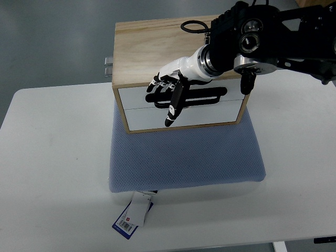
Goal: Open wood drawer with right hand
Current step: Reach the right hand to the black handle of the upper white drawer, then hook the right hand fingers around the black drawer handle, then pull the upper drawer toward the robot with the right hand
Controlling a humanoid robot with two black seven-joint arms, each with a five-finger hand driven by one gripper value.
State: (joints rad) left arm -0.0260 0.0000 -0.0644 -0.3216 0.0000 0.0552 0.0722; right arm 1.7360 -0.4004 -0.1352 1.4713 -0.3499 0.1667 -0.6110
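Note:
A wooden drawer box (157, 44) with two white drawer fronts stands on a blue cushion (184, 157). The upper drawer front (134, 97) carries a black bar handle (202, 97). My right hand (169, 89) reaches in from the right and hangs over the handle's left end. Its fingers (160, 83) curl down at the drawer's top edge, and the thumb (175, 105) points down across the drawer front. Whether the fingers hook the handle I cannot tell. Both drawers look closed.
The cushion lies on a white table (52, 173), with a blue and white tag (133, 215) at its front edge. Metal hinges (108, 65) stick out at the box's back left. The grey floor shows beyond the table.

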